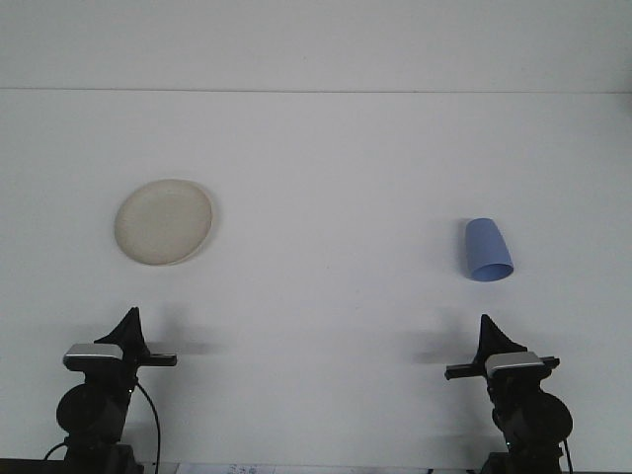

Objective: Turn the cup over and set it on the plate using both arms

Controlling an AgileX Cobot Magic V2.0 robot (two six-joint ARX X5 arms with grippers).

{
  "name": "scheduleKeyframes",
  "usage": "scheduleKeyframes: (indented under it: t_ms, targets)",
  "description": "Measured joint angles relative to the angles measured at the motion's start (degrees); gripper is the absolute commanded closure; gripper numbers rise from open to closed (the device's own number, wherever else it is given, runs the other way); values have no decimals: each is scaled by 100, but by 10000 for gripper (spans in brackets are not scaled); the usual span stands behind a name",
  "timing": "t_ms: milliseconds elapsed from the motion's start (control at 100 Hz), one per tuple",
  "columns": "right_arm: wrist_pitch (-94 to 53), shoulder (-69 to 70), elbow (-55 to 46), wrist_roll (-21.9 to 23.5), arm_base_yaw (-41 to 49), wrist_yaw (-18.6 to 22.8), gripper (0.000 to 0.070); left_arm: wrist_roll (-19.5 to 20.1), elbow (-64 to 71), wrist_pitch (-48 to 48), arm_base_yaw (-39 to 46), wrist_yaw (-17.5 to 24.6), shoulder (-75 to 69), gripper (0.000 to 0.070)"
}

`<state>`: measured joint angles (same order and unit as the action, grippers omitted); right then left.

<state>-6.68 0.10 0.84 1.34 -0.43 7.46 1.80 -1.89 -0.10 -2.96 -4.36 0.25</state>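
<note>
Seemingly light and thin-walled, the blue cup (488, 250) looks like plastic: stiff enough to pinch, but smooth, so a grip across the tapered wall near the wider rim should hold best without crushing it. From the front view it rests on its side on the table (336, 178), ahead of the right gripper (488, 326) and near it, not touching. That gripper holds nothing; how wide it stands I cannot tell. The left gripper (128, 318) is likewise empty, opening unclear, with the cream plate (163, 221) just ahead of it, well apart from the cup.
</note>
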Motion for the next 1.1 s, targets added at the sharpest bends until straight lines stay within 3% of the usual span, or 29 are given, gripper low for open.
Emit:
scheduleKeyframes:
  t_ms: [860, 960, 1100]
  targets:
    - [0, 0, 0, 7, 0, 2, 695, 0, 0, 0, 0, 0, 0, 685]
    - [2, 0, 0, 243, 2, 48, 696, 0, 0, -2, 0, 0, 0, 685]
    - [2, 0, 0, 951, 2, 48, 695, 0, 0, 0, 0, 0, 0, 685]
